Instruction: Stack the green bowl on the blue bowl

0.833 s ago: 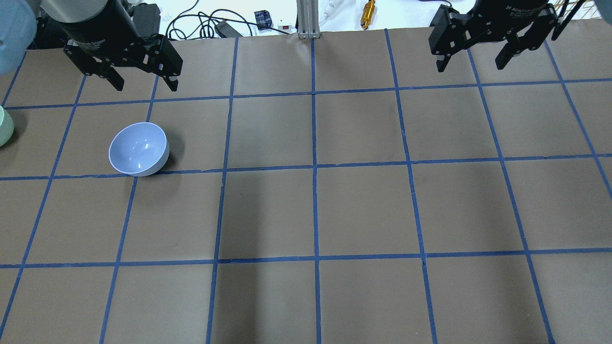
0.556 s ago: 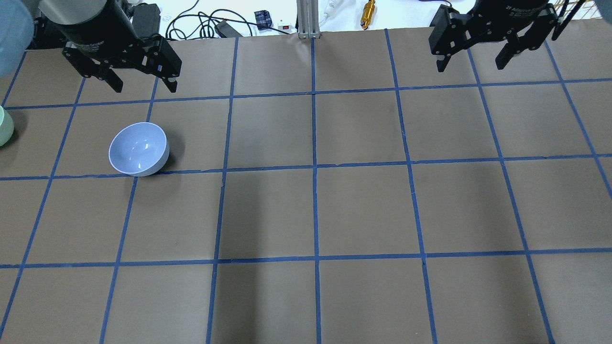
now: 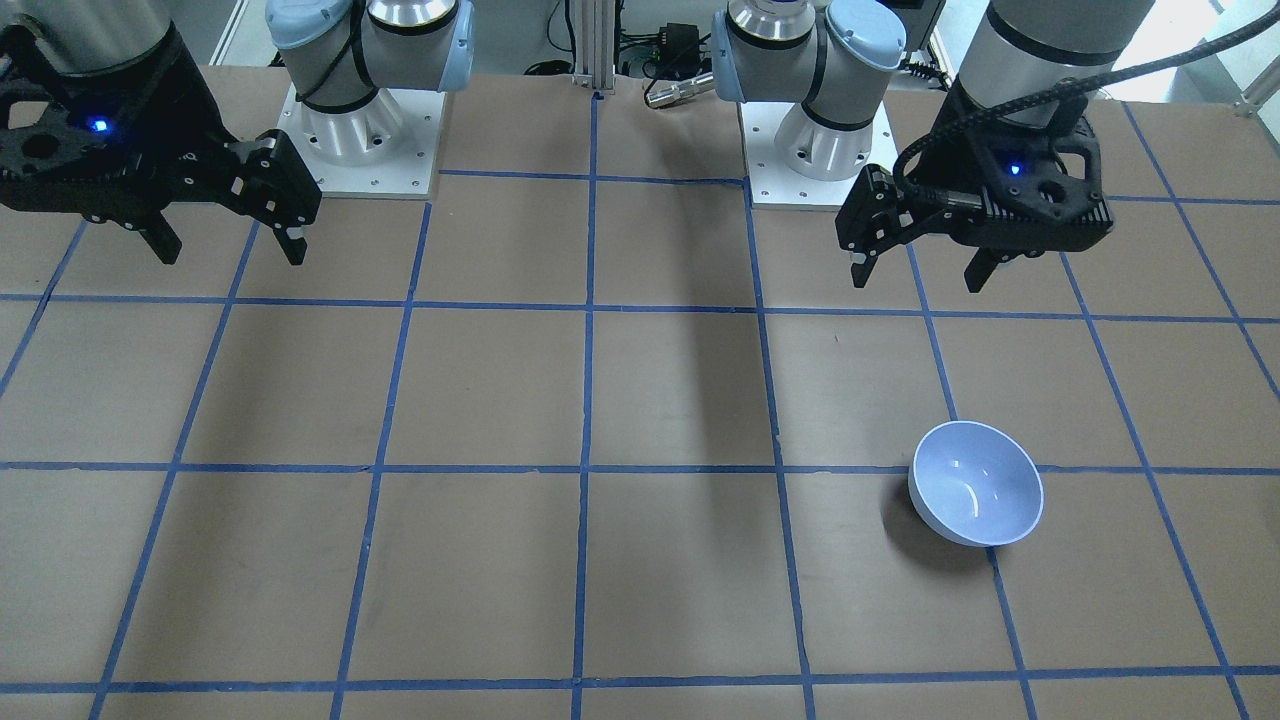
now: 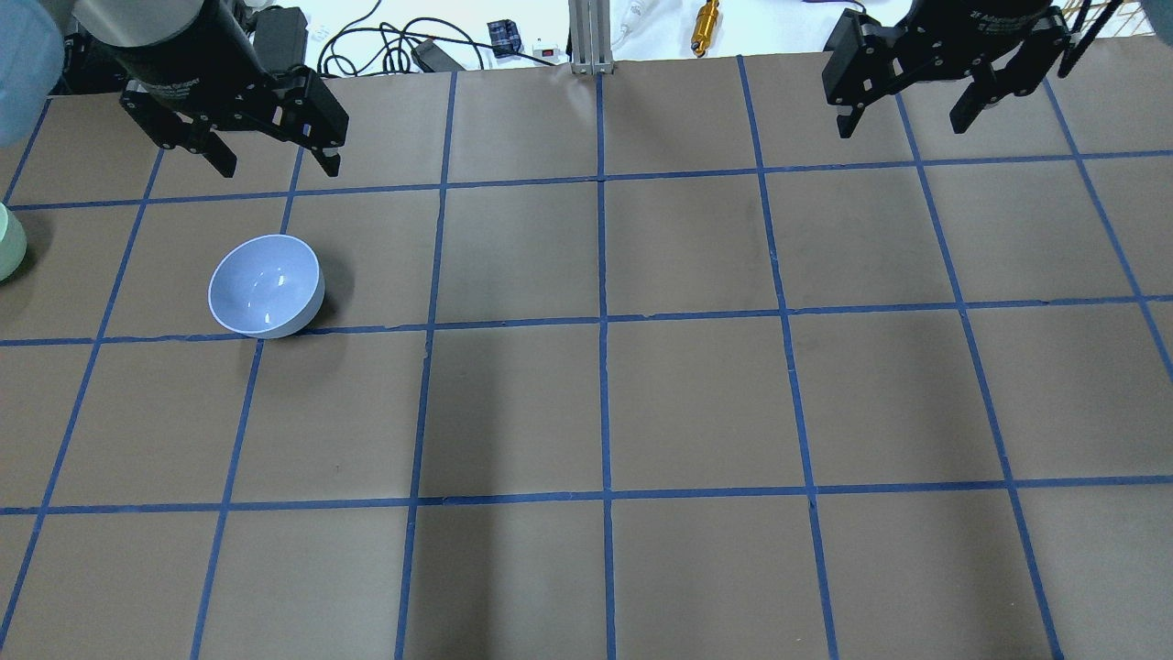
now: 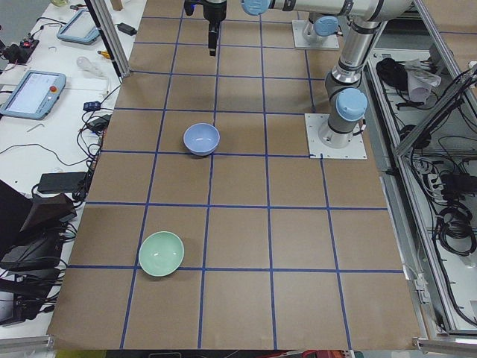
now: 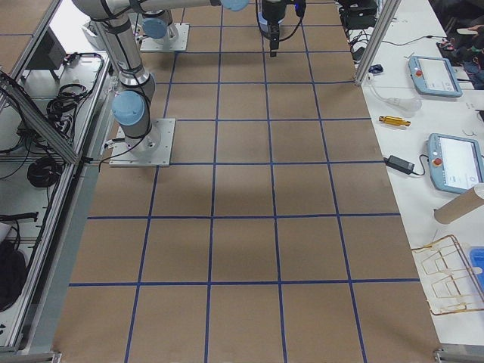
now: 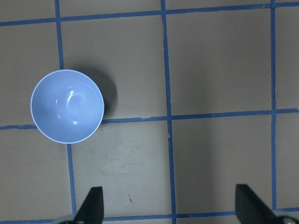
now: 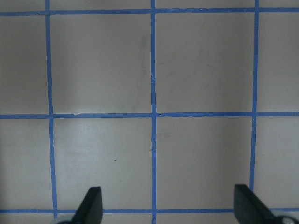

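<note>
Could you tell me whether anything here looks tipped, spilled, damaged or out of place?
Nothing stands out. The blue bowl and the green bowl sit upright and empty on the table, well apart. The left gripper and right gripper hang open above it, holding nothing.

Brown paper-covered table (image 4: 696, 394), blue tape grid (image 4: 602, 275), white side bench (image 5: 30, 153) with black cables (image 4: 367, 41)

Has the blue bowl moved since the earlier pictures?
No. In the overhead view the blue bowl has stayed in place, and its lower edge touches the same tape line as before.
</note>
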Robot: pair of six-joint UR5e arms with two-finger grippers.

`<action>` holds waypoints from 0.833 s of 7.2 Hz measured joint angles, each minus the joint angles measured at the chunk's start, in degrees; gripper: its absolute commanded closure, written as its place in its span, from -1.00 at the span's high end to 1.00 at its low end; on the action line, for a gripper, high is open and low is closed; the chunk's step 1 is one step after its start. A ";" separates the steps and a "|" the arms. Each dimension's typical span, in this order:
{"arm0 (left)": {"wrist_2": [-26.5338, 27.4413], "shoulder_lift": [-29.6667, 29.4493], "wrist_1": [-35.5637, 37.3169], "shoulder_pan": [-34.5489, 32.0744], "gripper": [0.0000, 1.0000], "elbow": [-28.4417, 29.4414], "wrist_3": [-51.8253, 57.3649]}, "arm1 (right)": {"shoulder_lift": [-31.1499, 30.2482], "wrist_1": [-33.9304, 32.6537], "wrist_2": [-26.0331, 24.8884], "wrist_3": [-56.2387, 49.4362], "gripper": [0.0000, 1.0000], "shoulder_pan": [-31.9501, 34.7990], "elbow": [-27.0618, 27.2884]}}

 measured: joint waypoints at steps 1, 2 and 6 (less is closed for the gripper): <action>0.08 -0.03 -0.04 0.05 1.00 0.08 0.04 | 0.00 0.00 0.02 0.02 1.00 0.00 0.00; 0.17 -0.04 -0.06 0.16 1.00 0.19 0.12 | 0.01 0.00 0.00 0.03 1.00 0.00 0.00; 0.03 0.03 -0.43 2.28 1.00 0.51 1.45 | -0.03 0.00 0.04 0.04 1.00 0.00 0.00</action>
